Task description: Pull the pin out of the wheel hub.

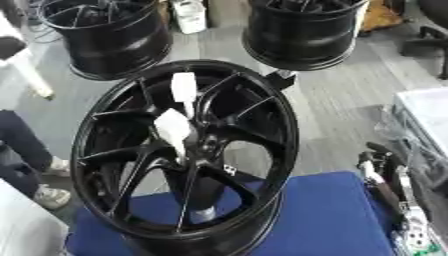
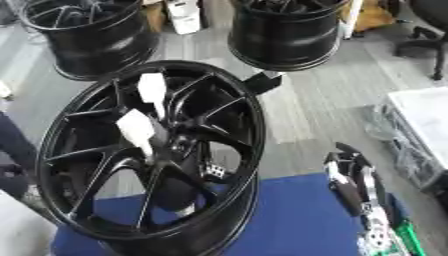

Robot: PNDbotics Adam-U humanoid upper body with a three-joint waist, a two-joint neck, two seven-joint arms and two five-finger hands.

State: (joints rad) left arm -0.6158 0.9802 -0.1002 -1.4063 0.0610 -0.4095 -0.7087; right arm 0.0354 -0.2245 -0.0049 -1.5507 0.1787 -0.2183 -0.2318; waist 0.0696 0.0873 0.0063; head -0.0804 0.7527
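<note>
Farthest to my left on the grey floor stands a black wheel rim (image 1: pixel 109 37). Next comes the large glossy black spoked wheel hub (image 1: pixel 185 155), lying face up on the blue cloth-covered table (image 1: pixel 324 215) and filling the middle of my view. Two white tag-like pieces sit on its spokes: a white rectangular tag (image 1: pixel 184 87) near the top and a white crumpled piece (image 1: pixel 173 127) just below it, close to the centre. I cannot make out the pin itself among the dark spokes. A second black wheel rim (image 1: pixel 302 32) stands on the floor beyond the hub. To my right, my black-and-silver right hand (image 2: pixel 350 175) shows over the table's right edge, well apart from the hub, fingers extended and relaxed, holding nothing. My left hand does not show.
</note>
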